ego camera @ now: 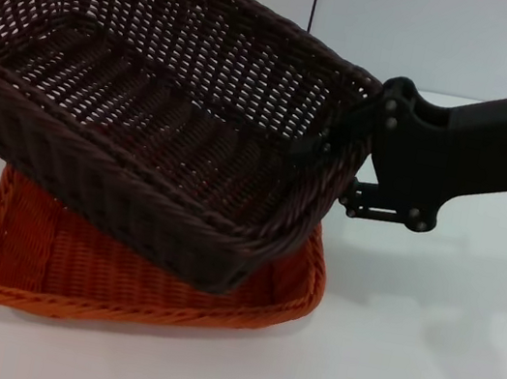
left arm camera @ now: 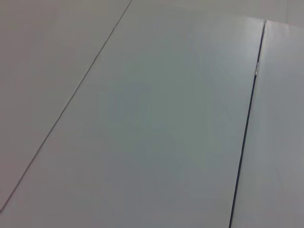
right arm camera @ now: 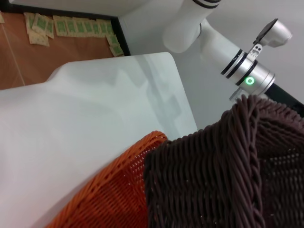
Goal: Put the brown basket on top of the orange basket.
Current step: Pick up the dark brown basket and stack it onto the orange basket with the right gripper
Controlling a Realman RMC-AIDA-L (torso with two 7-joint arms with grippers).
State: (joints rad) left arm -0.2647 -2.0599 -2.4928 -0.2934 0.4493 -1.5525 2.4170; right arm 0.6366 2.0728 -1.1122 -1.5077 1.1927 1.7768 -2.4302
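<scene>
The brown basket (ego camera: 151,103) hangs tilted in the air, its left end higher, over the orange basket (ego camera: 54,262). The orange basket rests flat on the white table, mostly covered from above; its front and left sides show. My right gripper (ego camera: 331,149) is shut on the brown basket's right rim and holds it up. In the right wrist view the brown basket's wall (right arm camera: 213,180) sits close against the orange basket's rim (right arm camera: 118,190); I cannot tell whether they touch. My left arm (right arm camera: 247,71) shows beyond the brown basket, its gripper hidden.
The white table (ego camera: 417,375) stretches to the right and front of the baskets. The left wrist view shows only pale flat panels with a dark seam (left arm camera: 247,133). A brown floor with scattered labels (right arm camera: 71,28) lies beyond the table's far edge.
</scene>
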